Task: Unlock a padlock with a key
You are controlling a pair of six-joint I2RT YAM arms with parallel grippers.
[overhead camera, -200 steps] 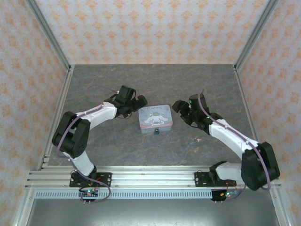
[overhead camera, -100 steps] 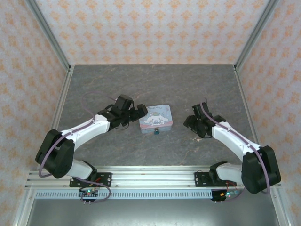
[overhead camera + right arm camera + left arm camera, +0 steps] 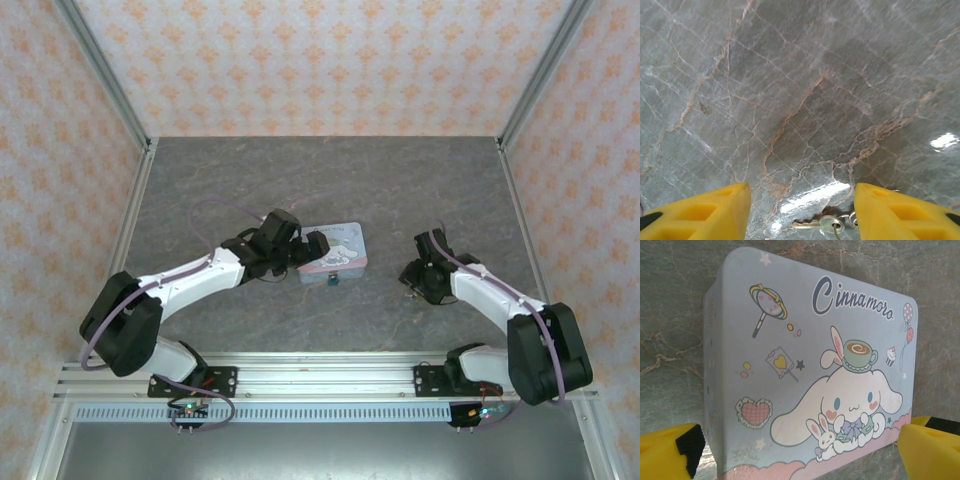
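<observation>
Jaws apart both sides: L gripper (image 3: 800,447) straddles box (image 3: 805,340), R gripper (image 3: 800,205) over key (image 3: 815,224).

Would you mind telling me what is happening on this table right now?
The left gripper, wide open, frames the cartoon-printed box; the teal padlock sits at the box's near side. The right gripper hovers low over the table, open, with the small key lying between its fingers, not yet gripped.

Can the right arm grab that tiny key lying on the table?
Probably yes. The key lies flat on the bare marble table, right between the open fingers of the right gripper, and nothing is in the way. It is very thin, though, so pinching it off the surface may be fiddly.
</observation>
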